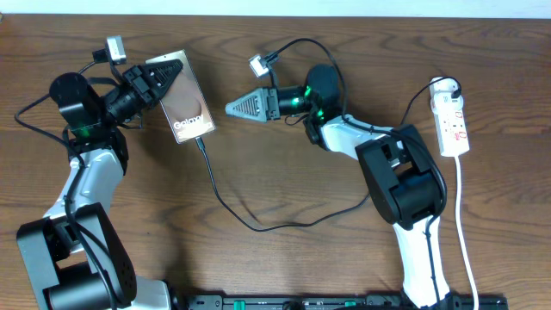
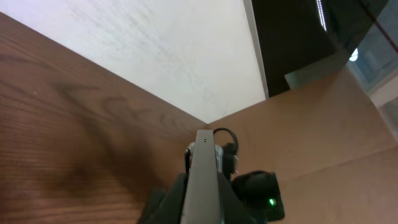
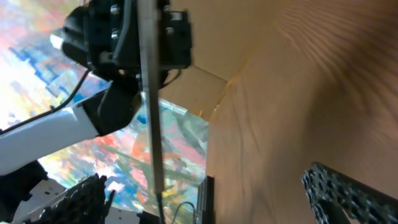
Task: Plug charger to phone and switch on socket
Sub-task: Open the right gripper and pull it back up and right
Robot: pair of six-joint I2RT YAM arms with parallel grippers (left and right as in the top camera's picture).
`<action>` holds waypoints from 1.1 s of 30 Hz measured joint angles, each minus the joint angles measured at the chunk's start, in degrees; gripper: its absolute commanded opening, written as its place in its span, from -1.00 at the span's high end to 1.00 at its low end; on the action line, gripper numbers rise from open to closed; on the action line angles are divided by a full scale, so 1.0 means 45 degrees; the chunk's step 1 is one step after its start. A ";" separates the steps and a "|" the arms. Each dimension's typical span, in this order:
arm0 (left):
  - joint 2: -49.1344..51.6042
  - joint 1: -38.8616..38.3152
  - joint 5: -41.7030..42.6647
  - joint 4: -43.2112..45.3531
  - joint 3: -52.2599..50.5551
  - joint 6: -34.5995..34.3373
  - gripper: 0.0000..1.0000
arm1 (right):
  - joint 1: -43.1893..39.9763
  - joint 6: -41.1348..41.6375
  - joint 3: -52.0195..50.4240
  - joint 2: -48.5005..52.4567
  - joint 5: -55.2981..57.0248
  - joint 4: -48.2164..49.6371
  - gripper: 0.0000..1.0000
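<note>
We start at the left pincer, which is clamped on the upper end of the phone. The left wrist view shows the phone edge-on between its fingers, lifted at a tilt off the wooden surface. The right pincer hangs just beside the phone's right edge, pointing at it and not touching it. In its own wrist view the fingers stand wide apart with nothing between them, so we read it as spread and empty.

Moving outward, the charger meets the phone's lower end. From there it trails down across the surface in a loose curve and runs back up under the right arm. The plug tip looks seated in the port, but it is too small for us to be sure it is fully home. We judge the first half of the task done, or very nearly.

The socket lies well apart on the far right, on the other side of the right arm from its pincer, and neither pincer is near it. We cannot tell from here how its switches are set. What we think is left is for the right arm to turn away from the phone, reach across to the strip and press the switch.
</note>
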 measured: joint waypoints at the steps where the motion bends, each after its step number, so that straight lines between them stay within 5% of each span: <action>1: 0.0000 0.0000 0.0058 -0.0058 0.0000 0.0024 0.86 | -0.0087 -0.0073 0.0000 0.0000 -0.0005 -0.0155 -0.98; 10: 0.0000 0.0000 0.0321 -0.2399 0.0000 0.1287 0.86 | -0.0996 -0.0636 0.0000 0.0000 -0.0325 -0.1214 -0.98; 22: 0.0000 0.0000 0.0287 -0.2545 0.0000 0.1914 0.86 | -0.1263 -0.1656 0.0000 0.0000 0.2467 -0.4085 -0.98; 33: 0.0000 0.0000 0.0204 -0.2574 0.0000 0.2050 0.86 | -0.1982 -0.6091 0.1399 -0.0117 0.4478 -1.2507 -0.99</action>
